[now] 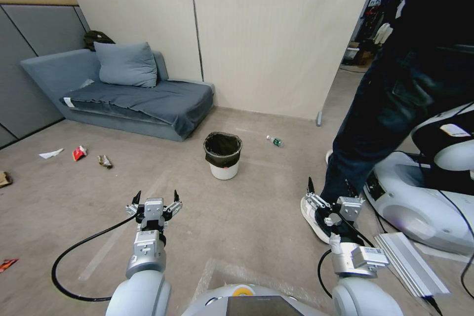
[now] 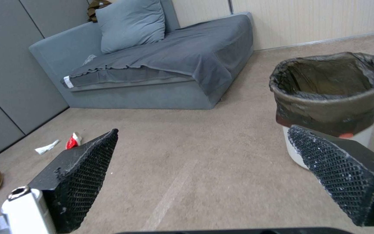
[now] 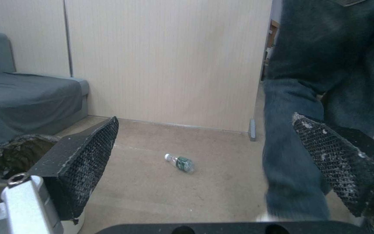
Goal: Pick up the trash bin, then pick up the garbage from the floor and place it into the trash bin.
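Left pincer (image 1: 155,198) spread, trash bin (image 1: 223,154) ahead, garbage (image 1: 79,152) near sofa (image 1: 123,96).

Trash bin (image 1: 223,170): showing white under a black liner, centre of the frame.
Garbage (image 1: 78,152): lying red, white and brown at mid left.
Sofa (image 1: 148,101): sitting blue-grey, upper left.
Bottle (image 1: 275,141): wearing a green label, right of centre.
Floor (image 1: 247,217): spreading plain beige.
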